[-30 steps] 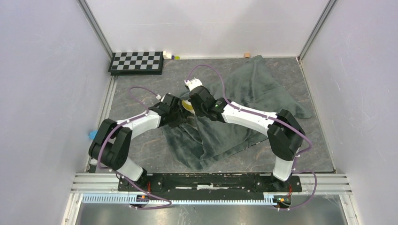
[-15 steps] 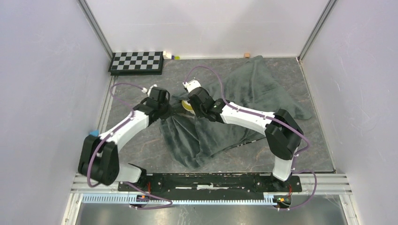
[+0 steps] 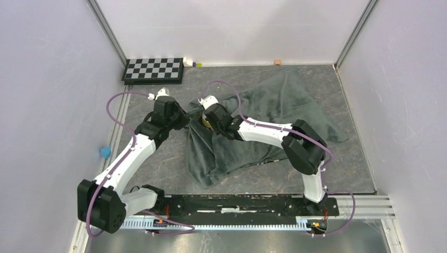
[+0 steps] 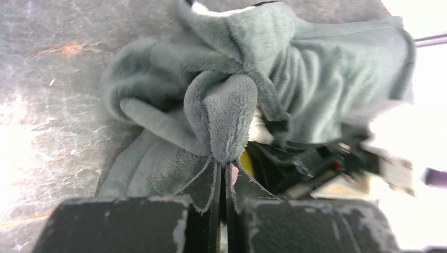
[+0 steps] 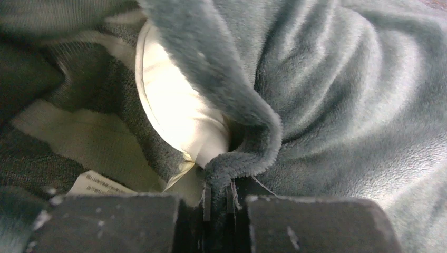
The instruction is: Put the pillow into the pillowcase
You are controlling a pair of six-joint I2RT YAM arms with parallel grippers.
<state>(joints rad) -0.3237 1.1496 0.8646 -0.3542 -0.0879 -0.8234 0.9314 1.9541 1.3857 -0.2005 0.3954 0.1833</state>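
The pillowcase (image 3: pixel 284 100) lies crumpled across the table, its grey-green plush face up. My left gripper (image 3: pixel 184 116) is at its left end, shut on a bunched fold of plush (image 4: pixel 226 116). Just to the right, my right gripper (image 3: pixel 203 119) is shut on the plush hem (image 5: pixel 240 163) at the opening. The white pillow (image 5: pixel 174 105) shows inside that opening, against the striped inner face (image 5: pixel 79 132). A sliver of its yellow band (image 4: pixel 246 161) shows beside the left fingers (image 4: pixel 208 184). Most of the pillow is hidden under the fabric.
A checkerboard (image 3: pixel 153 70) sits at the back left corner, with small blocks (image 3: pixel 191 63) beside it and another (image 3: pixel 277 62) along the back wall. A blue object (image 3: pixel 105 152) lies at the left wall. White walls enclose the table on three sides.
My left gripper shut on the pillowcase fold, and that arm swung out to the left and back. The right gripper moved down a little, and the fabric's left end was dragged and bunched with them.
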